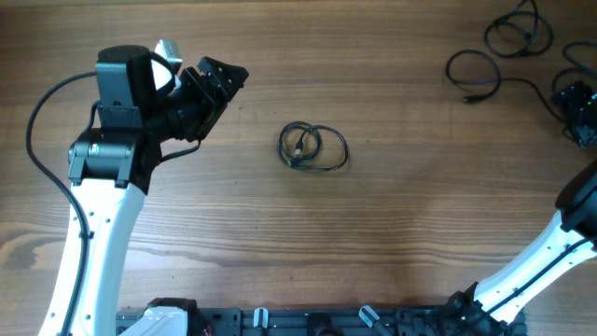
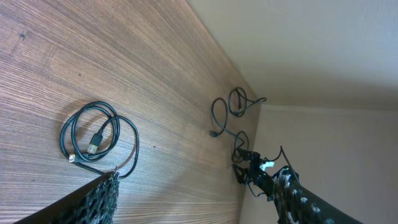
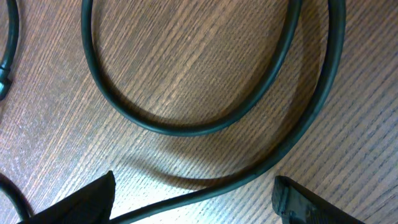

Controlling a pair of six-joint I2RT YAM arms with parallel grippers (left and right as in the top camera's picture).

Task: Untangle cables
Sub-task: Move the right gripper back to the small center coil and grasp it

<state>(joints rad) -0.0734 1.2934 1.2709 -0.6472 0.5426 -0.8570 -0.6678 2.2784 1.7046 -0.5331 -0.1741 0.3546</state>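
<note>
Risk: right tool [image 3: 194, 190], released and straddling a strand of the cable tangle [image 1: 504, 47] at the worktop's [image 1: 420, 233] 2 o'clock, may pinch two strands and tighten it; left tool [image 1: 231, 78], also released, hovers at 10 o'clock of the centre coil [image 1: 313, 147].

Coiled cable [image 1: 313, 147]: a thin black cord wound in overlapping loops. It lies flat near the table centre, well apart from the others. One small plug end [image 2: 93, 143] rests inside the coil.

Loose cables [image 1: 518, 31]: thin black cords spread in open, irregular loops that cross each other at the table's far right corner.

Cable loop [image 3: 186, 129]: a smooth black curve lying flat on the wood, with a second strand curving outside it.
</note>
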